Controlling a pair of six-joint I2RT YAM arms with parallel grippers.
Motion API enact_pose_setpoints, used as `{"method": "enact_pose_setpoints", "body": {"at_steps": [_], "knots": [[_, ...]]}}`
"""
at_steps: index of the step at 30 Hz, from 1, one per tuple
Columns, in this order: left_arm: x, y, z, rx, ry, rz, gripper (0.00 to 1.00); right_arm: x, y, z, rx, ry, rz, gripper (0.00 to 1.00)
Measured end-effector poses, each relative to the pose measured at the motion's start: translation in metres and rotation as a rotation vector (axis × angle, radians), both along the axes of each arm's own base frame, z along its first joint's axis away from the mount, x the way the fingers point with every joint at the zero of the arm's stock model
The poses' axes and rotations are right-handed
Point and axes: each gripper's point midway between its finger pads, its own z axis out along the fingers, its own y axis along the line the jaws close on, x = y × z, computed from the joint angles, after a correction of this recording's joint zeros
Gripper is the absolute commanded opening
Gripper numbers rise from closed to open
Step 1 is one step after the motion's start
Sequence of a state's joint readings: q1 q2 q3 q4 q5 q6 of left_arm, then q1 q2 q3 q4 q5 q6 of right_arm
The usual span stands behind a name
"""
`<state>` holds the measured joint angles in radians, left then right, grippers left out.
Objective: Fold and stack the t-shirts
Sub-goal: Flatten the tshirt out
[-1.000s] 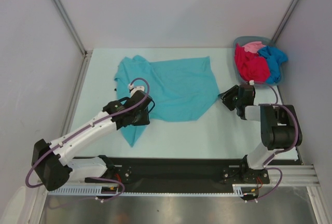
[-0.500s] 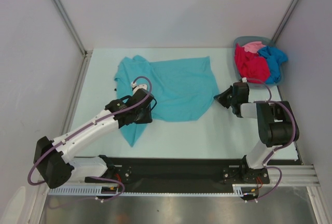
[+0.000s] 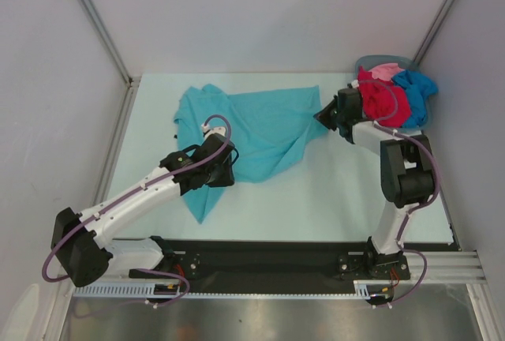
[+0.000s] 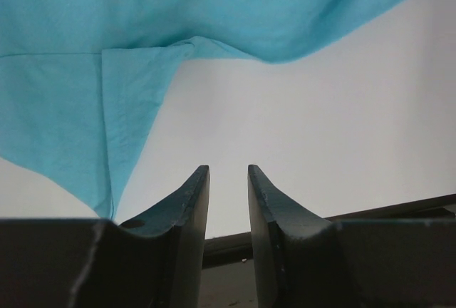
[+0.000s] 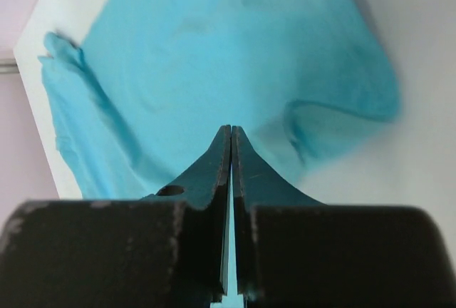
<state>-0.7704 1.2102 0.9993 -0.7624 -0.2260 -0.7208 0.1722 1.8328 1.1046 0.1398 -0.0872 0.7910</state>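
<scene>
Now | teal t-shirt rumpled, one corner lifted | right pincer pinching it | left pincer slightly spread

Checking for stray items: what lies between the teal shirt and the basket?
Only the right gripper, shut on the edge of the teal shirt. Otherwise it is bare table, as the top view shows.

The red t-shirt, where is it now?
In the top view, the red t-shirt lies in the grey basket in the far right corner, beside the blue t-shirt.
</scene>
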Motion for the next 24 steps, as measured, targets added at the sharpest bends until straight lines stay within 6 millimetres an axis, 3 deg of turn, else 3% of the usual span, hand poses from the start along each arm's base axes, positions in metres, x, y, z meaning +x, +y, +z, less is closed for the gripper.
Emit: {"method": "enact_pose_setpoints", "body": {"at_steps": [5,8,11,14,17,21,24], "knots": [[0.002,-0.003,0.002,-0.012,-0.009,-0.007,0.33,0.044,0.037,0.016,-0.047,-0.025,0.054,0.02],[0.002,-0.005,0.002,-0.019,-0.01,-0.013,0.33,0.05,0.058,0.004,-0.075,-0.001,0.092,0.21],[0.003,-0.006,0.003,-0.024,-0.012,-0.015,0.33,0.033,0.069,-0.021,-0.102,0.066,0.127,0.38],[0.003,-0.008,0.003,-0.031,-0.014,-0.018,0.33,0.013,0.063,-0.043,-0.122,0.124,0.132,0.47],[0.004,-0.01,0.005,-0.038,-0.021,-0.025,0.32,-0.009,0.042,-0.055,-0.132,0.163,0.098,0.5],[0.005,-0.014,0.005,-0.054,-0.024,-0.034,0.32,-0.03,0.011,-0.034,-0.145,0.152,0.041,0.5],[0.005,-0.017,0.005,-0.066,-0.025,-0.043,0.32,-0.025,-0.004,-0.001,-0.14,0.086,0.002,0.5]]}}
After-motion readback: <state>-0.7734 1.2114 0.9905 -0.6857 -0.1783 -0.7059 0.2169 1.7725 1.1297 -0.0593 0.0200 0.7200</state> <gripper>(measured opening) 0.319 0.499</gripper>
